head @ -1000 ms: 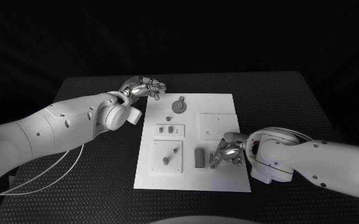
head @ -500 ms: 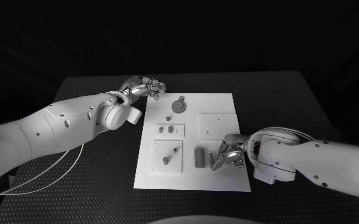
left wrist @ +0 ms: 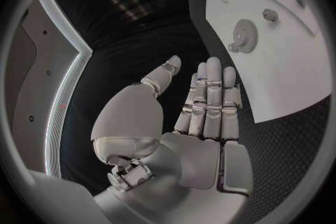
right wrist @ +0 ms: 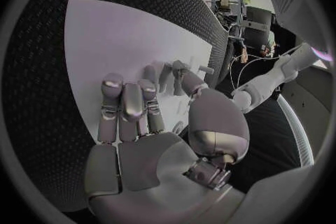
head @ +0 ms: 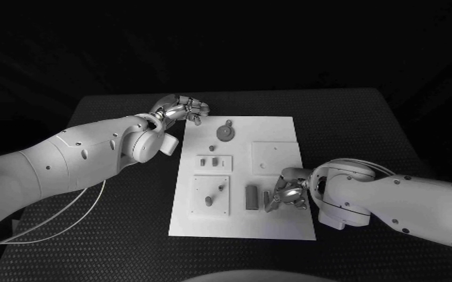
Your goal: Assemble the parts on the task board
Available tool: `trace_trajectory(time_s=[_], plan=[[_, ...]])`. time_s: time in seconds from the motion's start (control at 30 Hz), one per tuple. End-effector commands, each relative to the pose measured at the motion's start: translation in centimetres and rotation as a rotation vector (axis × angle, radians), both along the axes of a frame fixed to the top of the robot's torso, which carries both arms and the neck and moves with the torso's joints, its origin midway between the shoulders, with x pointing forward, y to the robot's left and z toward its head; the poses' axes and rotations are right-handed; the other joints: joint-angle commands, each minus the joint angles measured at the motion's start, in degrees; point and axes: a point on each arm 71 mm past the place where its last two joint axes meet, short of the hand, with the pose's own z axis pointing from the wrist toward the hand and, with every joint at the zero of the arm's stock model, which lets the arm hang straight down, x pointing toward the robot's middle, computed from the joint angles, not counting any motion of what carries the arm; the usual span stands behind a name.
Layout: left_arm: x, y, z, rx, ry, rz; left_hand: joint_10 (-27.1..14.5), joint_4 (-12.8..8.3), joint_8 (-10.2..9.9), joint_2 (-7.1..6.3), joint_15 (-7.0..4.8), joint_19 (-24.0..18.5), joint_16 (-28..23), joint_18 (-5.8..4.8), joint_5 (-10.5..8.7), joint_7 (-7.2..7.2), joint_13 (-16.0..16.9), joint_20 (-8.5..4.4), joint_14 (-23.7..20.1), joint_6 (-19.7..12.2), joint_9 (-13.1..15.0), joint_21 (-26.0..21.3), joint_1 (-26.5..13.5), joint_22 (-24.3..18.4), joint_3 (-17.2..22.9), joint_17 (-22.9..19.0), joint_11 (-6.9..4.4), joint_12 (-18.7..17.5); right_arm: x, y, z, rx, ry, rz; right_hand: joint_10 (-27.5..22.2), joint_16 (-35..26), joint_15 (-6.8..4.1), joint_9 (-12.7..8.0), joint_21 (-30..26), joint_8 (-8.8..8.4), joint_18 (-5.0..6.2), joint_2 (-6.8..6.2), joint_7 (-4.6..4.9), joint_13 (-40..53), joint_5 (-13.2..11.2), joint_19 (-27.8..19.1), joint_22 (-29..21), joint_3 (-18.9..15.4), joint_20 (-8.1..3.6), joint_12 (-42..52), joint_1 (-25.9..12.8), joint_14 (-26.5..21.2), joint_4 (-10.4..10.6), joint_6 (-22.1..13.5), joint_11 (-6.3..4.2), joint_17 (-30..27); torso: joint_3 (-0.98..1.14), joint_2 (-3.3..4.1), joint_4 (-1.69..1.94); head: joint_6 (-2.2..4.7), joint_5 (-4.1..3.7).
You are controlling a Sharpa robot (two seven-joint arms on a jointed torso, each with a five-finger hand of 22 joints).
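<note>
My right hand [head: 285, 195] hovers over the task board [head: 279, 128], fingers [right wrist: 123, 102] together, nothing held; left hand [head: 183, 109] at ten o'clock, fingers straight, empty.

The surface [head: 113, 243] is black with a fine raised dot pattern and a straight far edge with rounded corners. Beyond that edge the room falls away into deep darkness, with no wall or furniture to be made out there. In the left wrist view a curved pale panel edged by a bright light strip [left wrist: 61, 95] stands beside a dark area. In the right wrist view a cluttered stand with cables [right wrist: 234, 3] shows past the surface.
</note>
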Motion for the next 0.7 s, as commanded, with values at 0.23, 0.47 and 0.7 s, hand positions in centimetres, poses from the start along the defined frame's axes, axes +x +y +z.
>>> trace_trajectory(time_s=[0.23,0.47,0.7], plan=[[-0.04,-0.20,0.07,-0.011,0.000,-0.015,-0.4,0.4,0.4,0.18,0.21,0.2,-0.3,0.65,-0.15,-0.04,-0.1,0.07,-0.1,-0.4,-0.1,-0.4,-0.6,0.1,0.1,0.1,-0.13,-0.1,-0.08,0.31,-0.36,-0.034,-0.029,0.040,0.5,0.3,-0.23,-0.1,0.4,0.04,0.76,2.79,-0.43,0.1,-0.3,-0.4,-0.1,3.4,-0.21,0.2,4.1,0.5,-0.9,0.5,-0.20,0.2,-0.05,-0.04,0.00,-0.23,0.12],[-0.04,-0.18,0.08,-0.011,0.000,-0.014,-0.4,0.4,0.4,0.21,0.21,0.2,-0.3,0.65,-0.15,-0.04,-0.1,0.07,-0.1,-0.4,-0.1,-0.4,-0.6,0.1,0.1,0.1,-0.13,0.0,-0.02,0.22,-0.36,-0.041,-0.043,0.045,0.8,0.4,-0.17,-0.2,0.6,0.01,0.76,3.38,-0.44,0.2,-0.3,-0.4,-0.1,4.9,0.01,0.3,4.8,0.6,-0.8,0.6,-0.19,0.3,-0.05,-0.04,0.00,-0.28,0.12],[-0.04,-0.16,0.07,-0.010,0.001,-0.013,-0.4,0.5,0.4,0.27,0.22,0.3,-0.4,0.65,-0.15,-0.04,-0.1,0.08,-0.1,-0.4,-0.1,-0.4,-0.7,0.1,0.1,0.1,-0.12,0.0,0.05,0.09,-0.35,-0.038,-0.050,0.039,1.0,0.5,-0.14,-0.2,0.7,0.02,0.76,3.83,-0.44,0.2,-0.3,-0.3,-0.1,5.7,0.16,0.4,4.7,0.7,-0.6,0.7,-0.19,0.4,-0.03,-0.03,-0.02,-0.30,0.17]])
